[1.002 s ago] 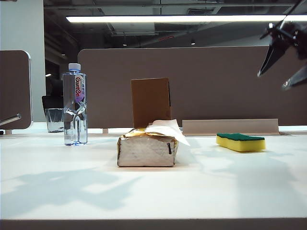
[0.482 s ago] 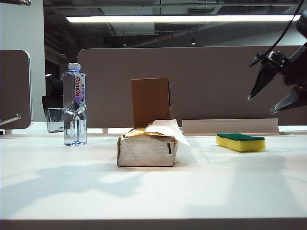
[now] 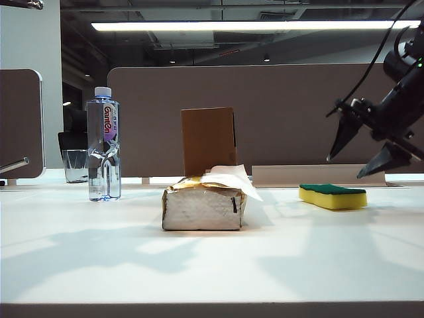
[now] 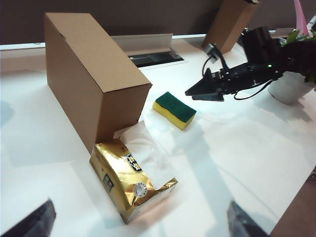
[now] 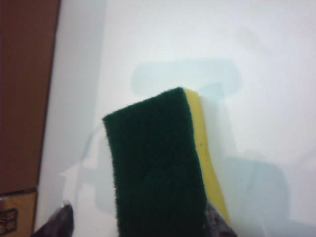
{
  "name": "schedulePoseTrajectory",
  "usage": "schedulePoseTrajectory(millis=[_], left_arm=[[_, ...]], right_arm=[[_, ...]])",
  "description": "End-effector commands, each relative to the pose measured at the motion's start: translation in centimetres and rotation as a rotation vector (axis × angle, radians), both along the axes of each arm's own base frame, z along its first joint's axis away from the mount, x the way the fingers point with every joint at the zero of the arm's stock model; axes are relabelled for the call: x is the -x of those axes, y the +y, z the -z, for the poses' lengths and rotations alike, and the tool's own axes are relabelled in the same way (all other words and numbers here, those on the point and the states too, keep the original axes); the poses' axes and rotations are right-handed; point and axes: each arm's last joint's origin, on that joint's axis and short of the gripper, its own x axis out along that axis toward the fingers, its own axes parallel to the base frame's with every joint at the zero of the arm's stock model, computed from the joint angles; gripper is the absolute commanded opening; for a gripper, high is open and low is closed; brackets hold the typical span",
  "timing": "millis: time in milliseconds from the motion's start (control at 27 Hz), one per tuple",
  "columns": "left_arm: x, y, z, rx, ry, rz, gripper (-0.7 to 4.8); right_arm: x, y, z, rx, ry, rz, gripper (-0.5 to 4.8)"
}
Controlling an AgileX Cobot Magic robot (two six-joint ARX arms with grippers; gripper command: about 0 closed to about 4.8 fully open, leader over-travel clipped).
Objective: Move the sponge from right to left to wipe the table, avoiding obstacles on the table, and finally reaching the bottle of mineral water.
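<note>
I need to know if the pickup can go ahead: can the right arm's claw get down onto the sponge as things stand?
Probably yes. The right claw hangs open just above the sponge, nothing between them. The tissue pack and cardboard box stand well off to the left.

Sponge: you see the rectangular yellow foam sponge with a dark green scouring top (image 4: 174, 109) lying flat on the white bench (image 4: 256, 148).
Right gripper: the black right gripper (image 4: 195, 93) hovers just beside it, jaws parted, holding nothing.
Obstacles: your upright brown cardboard box (image 4: 91, 74) touches the gold soft tissue pack (image 4: 129, 180), white tissue sticking out.
Left gripper: only the dark tips of the left gripper (image 4: 140, 224) show, wide apart.
</note>
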Motion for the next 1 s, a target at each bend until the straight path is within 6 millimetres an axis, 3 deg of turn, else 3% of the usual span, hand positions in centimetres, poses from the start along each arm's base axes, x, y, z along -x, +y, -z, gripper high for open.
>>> schedulePoseTrajectory(millis=[37, 371, 705, 1002], left_arm=[[0.1, 0.0, -0.3, 0.001, -0.019, 0.01, 4.7], [0.1, 0.0, -0.3, 0.001, -0.018, 0.01, 4.7], [0.1, 0.0, -0.3, 0.006, -0.015, 0.016, 4.69], [0.1, 0.0, -0.3, 0.006, -0.016, 0.015, 4.67]], right_arm=[[-0.3, 0.0, 0.7, 0.046, 0.002, -0.008, 3.38], [-0.9, 0.4, 2.9, 0.06, 0.052, -0.022, 3.38], [-2.1, 1.4, 3.6, 0.129, 0.043, -0.002, 3.32], [-2.2, 1.4, 6.1, 0.144, 0.141, -0.001, 3.05]])
